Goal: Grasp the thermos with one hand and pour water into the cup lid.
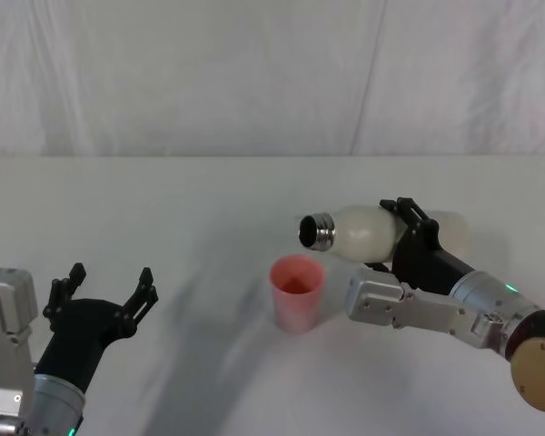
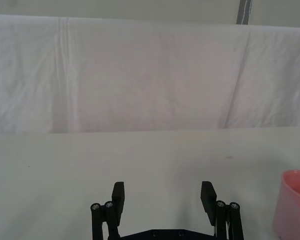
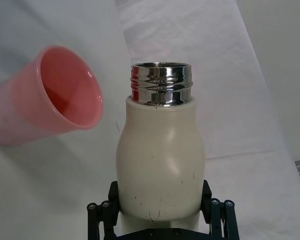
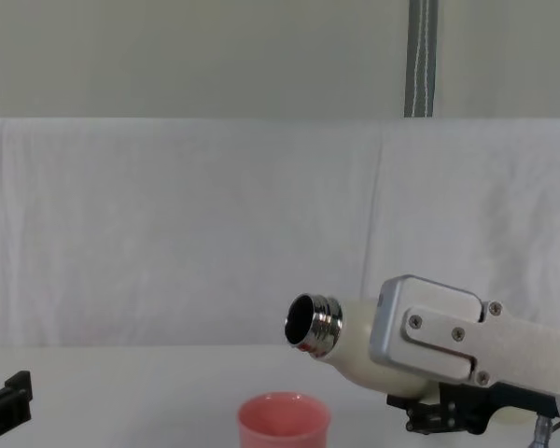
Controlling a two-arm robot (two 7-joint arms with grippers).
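My right gripper [image 1: 409, 234] is shut on the cream-white thermos [image 1: 368, 231], which lies nearly level in the air, its steel neck [image 1: 316, 231] pointing left just above the pink cup lid [image 1: 296, 292]. The cup lid stands upright on the white table, and its inside looks wet at the bottom [image 3: 60, 97]. In the right wrist view the thermos [image 3: 160, 160] sits between the black jaws with its open mouth beside the cup lid's rim. The chest view has the thermos mouth [image 4: 313, 324] above the cup lid [image 4: 283, 418]. My left gripper [image 1: 104, 289] rests open at the near left, holding nothing.
A white cloth covers the table [image 1: 209, 200] and a white curtain hangs behind it. The cup lid's edge [image 2: 295, 205] sits to the right of my left gripper [image 2: 163, 197] in the left wrist view.
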